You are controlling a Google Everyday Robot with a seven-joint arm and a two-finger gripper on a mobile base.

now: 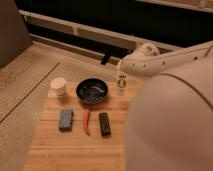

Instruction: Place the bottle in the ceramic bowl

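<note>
Gripper (121, 70) pinches the bottle (121, 82) upright, right of the ceramic bowl (92, 90); release here and it misses the rim.

White gripper (121, 70) beside bowl, whitish semi-clear bottle (121, 82), glossy blue-black ceramic bowl (92, 91), white cup (59, 86), blue-grey sponge (65, 119), red chili (87, 121), black bar (104, 123), light striped wooden board (75, 150).
</note>
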